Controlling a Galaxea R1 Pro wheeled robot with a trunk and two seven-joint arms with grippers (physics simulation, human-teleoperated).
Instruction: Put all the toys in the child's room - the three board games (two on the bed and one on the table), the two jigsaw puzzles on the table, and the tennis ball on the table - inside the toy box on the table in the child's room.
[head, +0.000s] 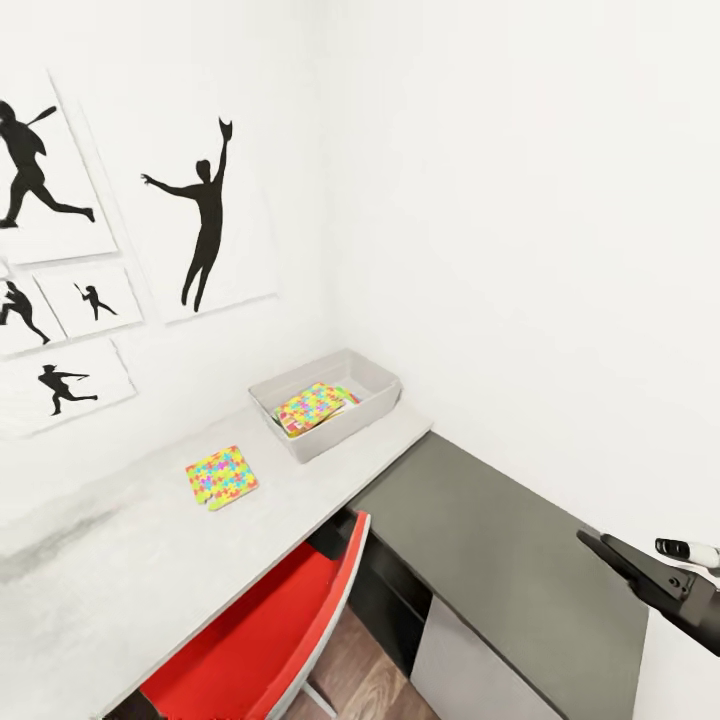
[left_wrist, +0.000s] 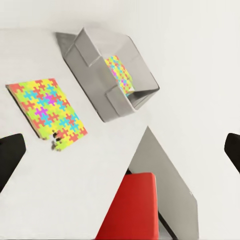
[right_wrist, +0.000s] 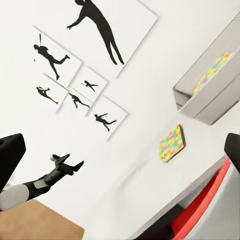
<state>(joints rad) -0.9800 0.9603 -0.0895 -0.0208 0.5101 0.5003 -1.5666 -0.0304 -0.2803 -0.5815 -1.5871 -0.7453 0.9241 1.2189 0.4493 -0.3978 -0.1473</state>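
One jigsaw puzzle (head: 221, 477) (left_wrist: 47, 107) (right_wrist: 171, 143) lies flat on the pale table (head: 120, 560), left of the toy box (head: 372, 378) (left_wrist: 90, 65) (right_wrist: 210, 100). A second jigsaw puzzle (head: 313, 405) (left_wrist: 120, 72) lies tilted inside the box, partly hiding what is under it. My left gripper (left_wrist: 122, 152) (right_wrist: 64, 166) hovers open and empty high over the table's front edge. Over the dark corner section, my right gripper (head: 605, 550) (right_wrist: 120, 150) is open and empty, pointing towards the wall prints. The tennis ball and bed are out of view.
A red chair (head: 270, 640) (left_wrist: 131, 207) is pushed under the table in front of the loose puzzle. The dark grey corner section (head: 500, 540) runs along the right wall. Black silhouette prints (head: 205, 210) hang on the wall behind the table.
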